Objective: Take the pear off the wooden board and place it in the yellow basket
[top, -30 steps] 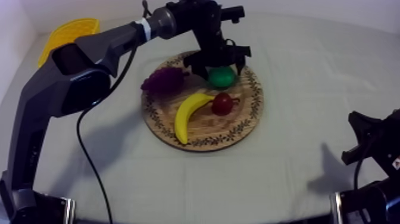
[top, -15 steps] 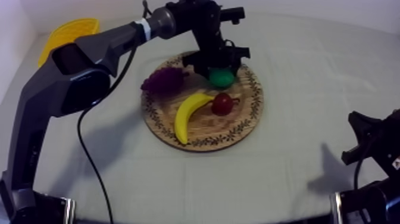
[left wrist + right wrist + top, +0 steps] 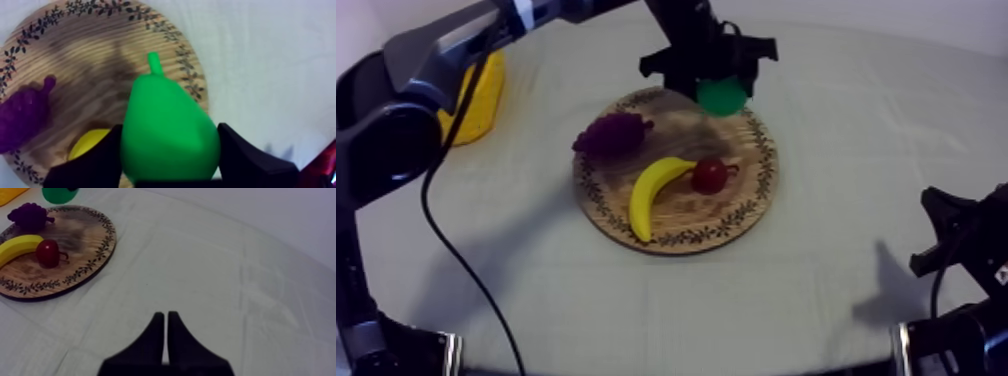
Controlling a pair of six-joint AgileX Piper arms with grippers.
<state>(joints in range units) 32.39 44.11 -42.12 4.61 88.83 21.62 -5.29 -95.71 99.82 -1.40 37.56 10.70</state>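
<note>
Carry step: left hand (image 3: 711,84) clamps the pear (image 3: 722,96), held above the board's (image 3: 686,215) one o'clock rim. Next, I judge: swing it toward the basket (image 3: 476,95) at ten o'clock, then release.

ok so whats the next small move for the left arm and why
Probably swing the left arm leftward toward the yellow basket, jaws shut. The left jaws are shut on the pear, which hangs above the wooden board's far rim, clear of the grapes and banana; the basket sits at the table's far left.
</note>
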